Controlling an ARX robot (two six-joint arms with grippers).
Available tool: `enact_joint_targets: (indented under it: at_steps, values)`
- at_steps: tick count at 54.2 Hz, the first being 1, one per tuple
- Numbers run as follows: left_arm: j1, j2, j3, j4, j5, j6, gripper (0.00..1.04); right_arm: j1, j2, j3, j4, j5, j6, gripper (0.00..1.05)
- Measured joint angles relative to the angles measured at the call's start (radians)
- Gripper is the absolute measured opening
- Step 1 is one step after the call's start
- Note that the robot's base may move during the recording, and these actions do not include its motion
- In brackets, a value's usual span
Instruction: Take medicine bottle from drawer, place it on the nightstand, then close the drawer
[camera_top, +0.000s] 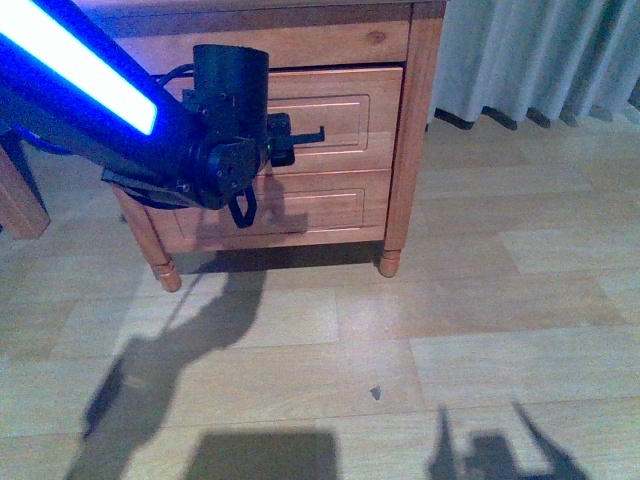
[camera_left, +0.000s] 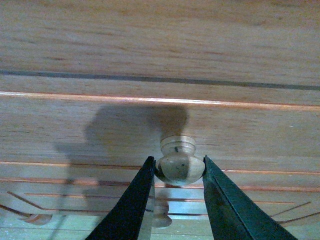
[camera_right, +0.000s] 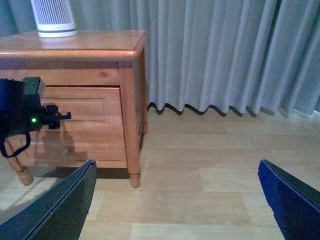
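Honey-brown wood is filling the left wrist view, where the round wooden knob (camera_left: 178, 162) of the drawer (camera_top: 345, 105) is being pinched by the left gripper (camera_left: 178, 161). Its 2 dark fingers (camera_left: 135, 200) are being pressed against the knob's opposite sides, parted only by the knob's width. The drawer front, directly ahead of this gripper, is sitting flush with the nightstand (camera_right: 131, 95), and the lower drawer (camera_top: 320, 205) is lying just below. The medicine bottle is not being shown in any view. The right gripper (camera_right: 177, 165) is being held well back from the nightstand, its 2 fingers spread wide with nothing between them. A white ribbed device (camera_right: 54, 20) is standing on the nightstand top, above the left gripper.
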Motion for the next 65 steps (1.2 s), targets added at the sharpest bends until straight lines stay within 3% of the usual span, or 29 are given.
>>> enact_joint_targets:
  at_steps: [25,58,65]
  values:
    - [-0.002,-0.012,-0.068,0.082,-0.012,-0.017,0.23,0.000,0.000,0.000,0.000,0.000,0.000,0.98]
    - [-0.175,-0.338,-0.832,0.431,-0.159,-0.148,0.23,0.000,0.000,0.000,0.000,0.000,0.000,0.98]
    - [-0.205,-0.364,-0.914,0.448,-0.165,-0.176,0.42,0.000,0.000,0.000,0.000,0.000,0.000,0.98]
